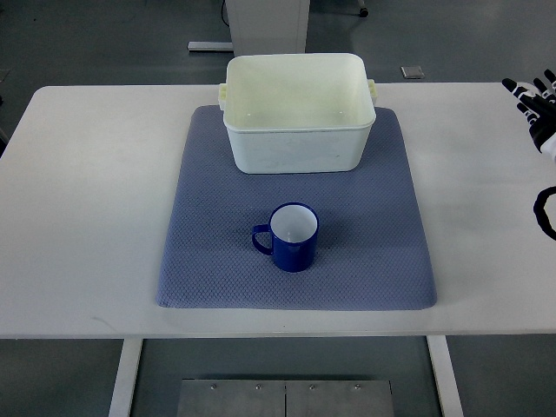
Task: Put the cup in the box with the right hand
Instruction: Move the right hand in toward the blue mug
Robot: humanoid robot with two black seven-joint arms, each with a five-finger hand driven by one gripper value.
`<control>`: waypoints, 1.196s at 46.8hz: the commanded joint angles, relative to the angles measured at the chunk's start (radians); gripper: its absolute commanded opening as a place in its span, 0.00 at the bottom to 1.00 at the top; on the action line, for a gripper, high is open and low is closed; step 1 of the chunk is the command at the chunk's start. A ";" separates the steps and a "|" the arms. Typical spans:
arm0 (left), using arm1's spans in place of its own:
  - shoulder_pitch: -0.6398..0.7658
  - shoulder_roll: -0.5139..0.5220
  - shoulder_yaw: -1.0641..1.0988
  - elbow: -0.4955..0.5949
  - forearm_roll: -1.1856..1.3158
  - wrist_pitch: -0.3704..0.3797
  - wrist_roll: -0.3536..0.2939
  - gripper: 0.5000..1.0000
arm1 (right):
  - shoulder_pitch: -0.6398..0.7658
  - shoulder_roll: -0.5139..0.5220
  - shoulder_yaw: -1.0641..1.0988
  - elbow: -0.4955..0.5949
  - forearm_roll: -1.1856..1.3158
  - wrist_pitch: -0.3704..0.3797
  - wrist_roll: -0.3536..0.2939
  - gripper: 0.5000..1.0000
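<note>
My right hand (pixel 537 102) shows only at the right edge of the view, over the white surface (pixel 78 217); its black-and-white fingers (pixel 526 90) are spread and hold nothing. The left hand is out of view.

Well away from the hand, toward the middle of the surface, lies the grey-blue quilted mat (pixel 208 261). On it stands the dark blue enamel cup with a white inside (pixel 294 237), upright, its handle (pixel 261 239) pointing away from my hand. Beyond the cup, on the mat's far part, sits the cream plastic box (pixel 295 122), open and, as far as I can see, empty. Cup and box stand apart.

I judge the reach has not begun. The risks I see: the handle is on the side opposite my hand, so I must grip the smooth round body, which could slip or tip. A sideways push could knock it over on the soft mat. Lifting too low, I might strike the box's near wall.
</note>
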State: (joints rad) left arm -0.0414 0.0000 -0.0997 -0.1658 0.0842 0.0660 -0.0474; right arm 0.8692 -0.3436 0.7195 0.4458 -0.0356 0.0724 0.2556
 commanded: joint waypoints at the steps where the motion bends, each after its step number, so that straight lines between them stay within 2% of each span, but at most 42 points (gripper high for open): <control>1: 0.000 0.000 0.000 0.000 0.000 0.000 0.000 1.00 | -0.018 0.003 -0.014 0.002 -0.006 0.035 0.001 1.00; 6: 0.000 0.000 0.000 0.000 0.000 0.000 0.000 1.00 | -0.036 0.000 -0.087 0.019 -0.009 0.066 0.013 1.00; 18: 0.000 0.000 0.000 0.000 0.000 0.000 0.000 1.00 | -0.047 -0.061 -0.252 0.033 -0.014 0.122 0.135 1.00; 27: 0.000 0.000 0.000 0.000 0.000 0.000 0.000 1.00 | -0.055 -0.110 -0.255 0.063 -0.014 0.162 0.142 1.00; 31: 0.000 0.000 0.000 0.000 0.000 0.000 0.000 1.00 | -0.070 -0.170 -0.252 0.155 -0.014 0.164 0.142 1.00; 39: 0.000 0.000 0.000 0.000 0.000 0.000 0.000 1.00 | -0.130 -0.324 -0.249 0.448 -0.015 0.155 0.143 1.00; 48: 0.000 0.000 0.000 0.000 0.000 0.000 0.000 1.00 | -0.202 -0.408 -0.218 0.625 -0.144 0.152 0.143 1.00; 56: 0.000 0.000 0.000 0.000 0.000 0.000 0.000 1.00 | -0.367 -0.425 -0.069 0.772 -0.335 0.145 0.142 1.00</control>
State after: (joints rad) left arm -0.0414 0.0000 -0.0997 -0.1656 0.0845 0.0660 -0.0472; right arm 0.5566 -0.7693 0.5994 1.1708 -0.2959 0.2212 0.3984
